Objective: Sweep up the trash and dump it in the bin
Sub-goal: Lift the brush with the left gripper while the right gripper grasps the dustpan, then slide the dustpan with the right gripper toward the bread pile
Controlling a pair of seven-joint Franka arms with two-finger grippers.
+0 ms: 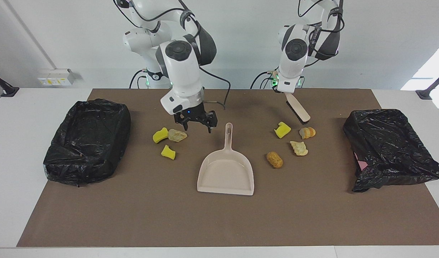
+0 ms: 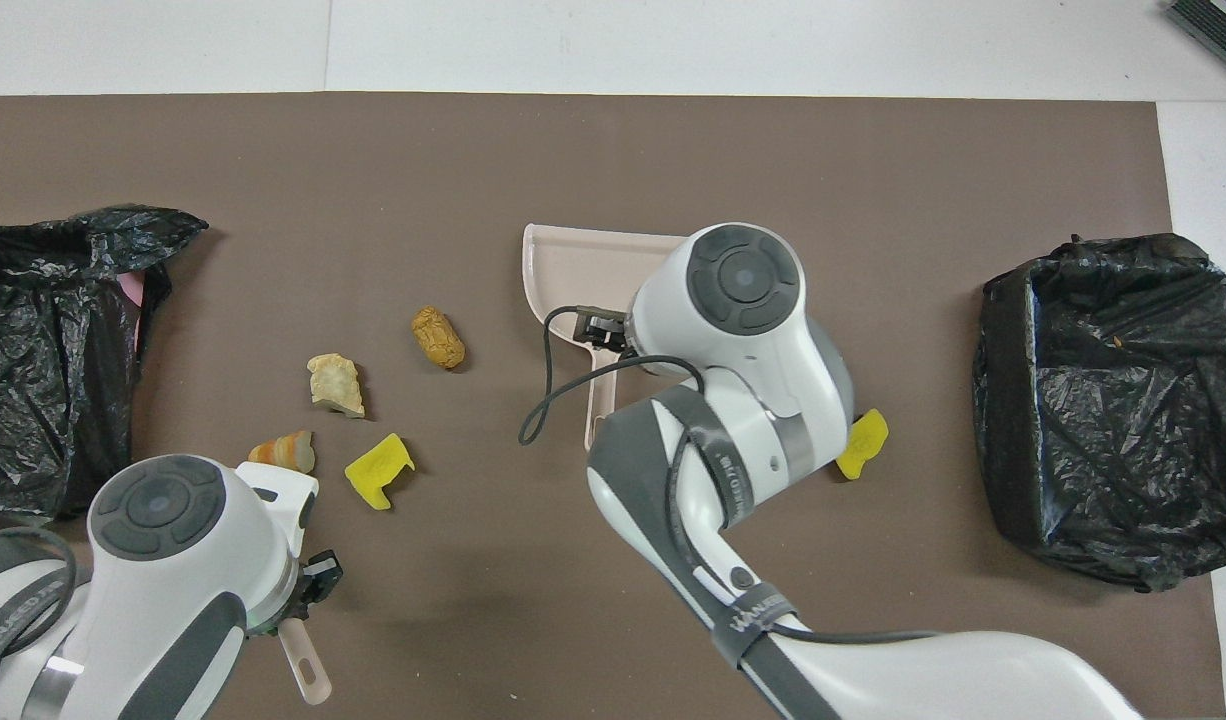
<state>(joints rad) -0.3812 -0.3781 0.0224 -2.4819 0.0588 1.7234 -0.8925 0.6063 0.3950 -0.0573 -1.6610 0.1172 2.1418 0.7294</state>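
Note:
Near the dustpan's handle (image 1: 228, 133), my right gripper (image 1: 198, 129) hangs open and empty well above the mat, beside a group of three trash pieces: two yellow chunks (image 1: 160, 135) (image 1: 168, 152) and a beige lump (image 1: 177, 135). My left gripper (image 1: 285, 91) is shut on the handle of the beige brush (image 1: 299, 107), which tilts down over the mat, its bristle end close to an orange-beige lump (image 1: 307, 132). A yellow chunk (image 1: 282, 129), a pale lump (image 1: 299, 148) and a brown lump (image 1: 274, 159) lie nearby. The beige dustpan (image 1: 205, 179) rests flat mid-mat.
Black-bagged bins stand at both ends of the brown mat, one (image 1: 87, 139) at the right arm's end and one (image 1: 389, 150) at the left arm's end. In the overhead view the right arm (image 2: 743, 330) covers part of the dustpan (image 2: 563, 255).

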